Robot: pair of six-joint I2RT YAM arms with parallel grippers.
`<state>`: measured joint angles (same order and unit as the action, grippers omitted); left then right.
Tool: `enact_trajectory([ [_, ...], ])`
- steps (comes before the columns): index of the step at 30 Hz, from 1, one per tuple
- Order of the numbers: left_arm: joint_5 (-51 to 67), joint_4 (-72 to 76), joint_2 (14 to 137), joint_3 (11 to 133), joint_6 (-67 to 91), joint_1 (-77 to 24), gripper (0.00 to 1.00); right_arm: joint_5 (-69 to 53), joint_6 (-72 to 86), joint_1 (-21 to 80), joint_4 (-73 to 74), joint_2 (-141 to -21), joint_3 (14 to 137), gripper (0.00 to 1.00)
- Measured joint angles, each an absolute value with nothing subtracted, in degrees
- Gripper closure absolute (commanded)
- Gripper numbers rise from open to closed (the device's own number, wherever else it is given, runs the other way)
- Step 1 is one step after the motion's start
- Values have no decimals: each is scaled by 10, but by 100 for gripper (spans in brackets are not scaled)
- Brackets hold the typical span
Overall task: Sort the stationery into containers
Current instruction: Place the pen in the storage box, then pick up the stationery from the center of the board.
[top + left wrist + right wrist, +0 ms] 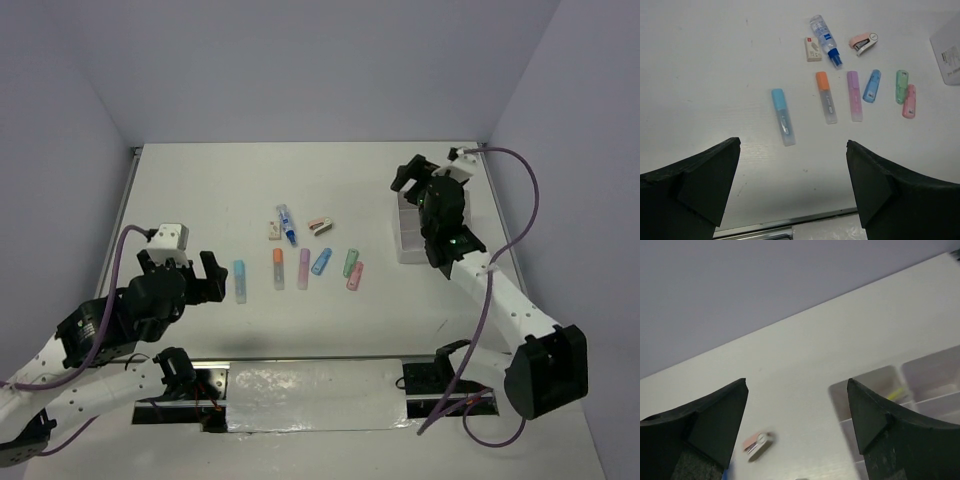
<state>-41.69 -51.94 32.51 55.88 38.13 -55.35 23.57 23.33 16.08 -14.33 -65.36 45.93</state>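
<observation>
- Pale lavender walls enclose a white bench (pixel 200 190), with both arms mounted at its near edge.
- The stationery lies loose at mid-bench. A row holds the light blue marker (pixel 239 281), orange marker (pixel 278 268), purple marker (pixel 304 268), blue marker (pixel 321 261), green marker (pixel 351 263) and pink marker (pixel 355 276).
- Behind the row lie the eraser (pixel 272 231), blue-white tube (pixel 287 224) and a small pink-and-white item (pixel 320 225).
- The containers (pixel 408 240) stand at the bench's right side. One compartment holds a thin yellow-green item (pixel 896 394).
- The left claw (pixel 187 272) has its jaws wide apart and holds nothing. It sits just left of the light blue marker.
- The right claw (pixel 412 176) has its jaws apart and is empty. It hangs over the containers' far edge.
</observation>
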Motion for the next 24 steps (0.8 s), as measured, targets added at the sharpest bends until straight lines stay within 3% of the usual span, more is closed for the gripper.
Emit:
enact_trajectory([
  [5, -430, -524, 329, 553, 390, -549, 1, 276, 308, 296, 40, -692, 537, 13],
  [8, -429, -523, 349, 552, 390, -549, 1, 287, 364, 364, 131, -750, 528, 27],
  [9, -428, -523, 357, 551, 390, -548, 1, 288, 380, 375, 157, -773, 522, 44],
  [11, -425, -522, 375, 550, 390, -548, 1, 287, 404, 383, 195, -814, 509, 51],
  [24, -385, -499, 412, 546, 360, -548, 1, 265, 459, 414, 238, -904, 494, 48],
])
